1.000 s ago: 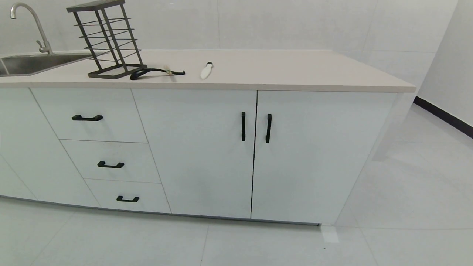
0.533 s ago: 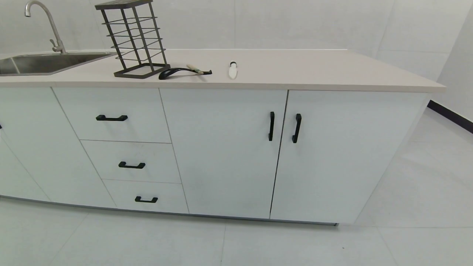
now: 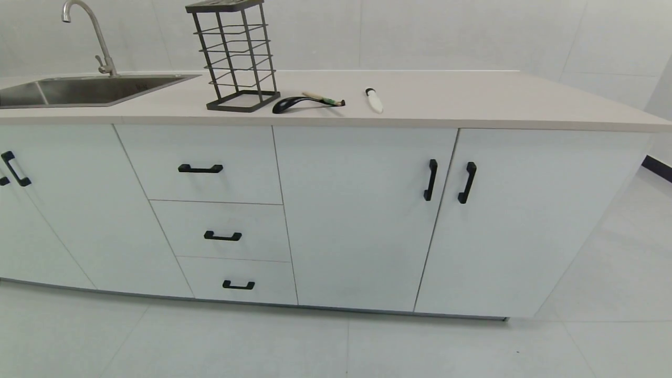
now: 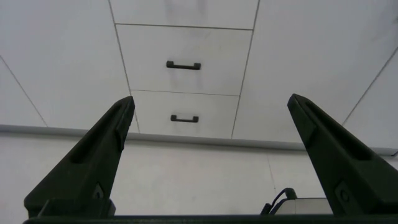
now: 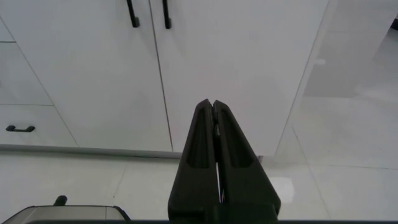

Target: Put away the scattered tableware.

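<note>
Left end effector [image 4: 211, 102] spread, empty; drawers [image 4: 184, 59] ahead of it. Right end effector [image 5: 212, 102] pressed together, facing cabinet doors [image 5: 149, 68]. Black spoon [image 3: 294, 102] and white utensil [image 3: 374, 100] on bench [image 3: 472, 102], well apart from both.

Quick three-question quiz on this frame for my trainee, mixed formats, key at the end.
1. True or false: the black spoon lies inside the wire rack.
2. Which gripper has its fingers shut? A the left; B the right; C both.
3. Fill in: the drawer stack has ___ drawers.

Key
1. False: it lies on the countertop beside the rack.
2. B: the right gripper is shut, the left gripper open.
3. Three.
</note>
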Robot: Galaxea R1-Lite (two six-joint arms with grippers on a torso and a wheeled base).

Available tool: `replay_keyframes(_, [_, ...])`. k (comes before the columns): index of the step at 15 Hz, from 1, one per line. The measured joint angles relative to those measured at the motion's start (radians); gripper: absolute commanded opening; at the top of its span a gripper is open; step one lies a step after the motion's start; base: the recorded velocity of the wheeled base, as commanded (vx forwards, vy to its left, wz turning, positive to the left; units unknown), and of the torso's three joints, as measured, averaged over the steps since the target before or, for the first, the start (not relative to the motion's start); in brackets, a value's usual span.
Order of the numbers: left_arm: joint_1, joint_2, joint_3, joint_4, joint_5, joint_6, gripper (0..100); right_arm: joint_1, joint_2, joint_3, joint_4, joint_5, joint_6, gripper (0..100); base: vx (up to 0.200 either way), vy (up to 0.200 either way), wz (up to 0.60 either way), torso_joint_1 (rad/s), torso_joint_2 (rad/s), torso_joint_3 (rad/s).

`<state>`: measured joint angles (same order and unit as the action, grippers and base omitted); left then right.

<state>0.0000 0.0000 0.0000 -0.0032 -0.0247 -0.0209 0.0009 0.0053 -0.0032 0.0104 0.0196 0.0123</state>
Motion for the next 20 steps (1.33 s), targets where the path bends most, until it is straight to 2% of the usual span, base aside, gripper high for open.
replay_keyframes(5, [0.0,0.0,0.0,0.0,0.0,0.001,100,0.0,0.0,0.0,0.0,0.0,0.0,0,0.2,0.0,0.0,0.001,0.0,0.0])
replay_keyframes(14, [0.0,0.0,0.0,0.0,0.0,0.002,100,-0.001,0.001,0.0,0.0,0.0,0.0,0,0.0,0.2,0.0,0.002,0.0,0.003])
replay_keyframes(17, [0.0,0.0,0.0,0.0,0.001,0.004,100,-0.001,0.001,0.0,0.001,0.0,0.0,0,0.0,0.0,0.0,0.0,0.0,0.0])
replay_keyframes(20, [0.0,0.0,0.0,0.0,0.001,0.006,100,-0.001,0.001,0.0,0.001,-0.001,0.0,0,0.0,0.0,0.6,0.004,0.0,0.005])
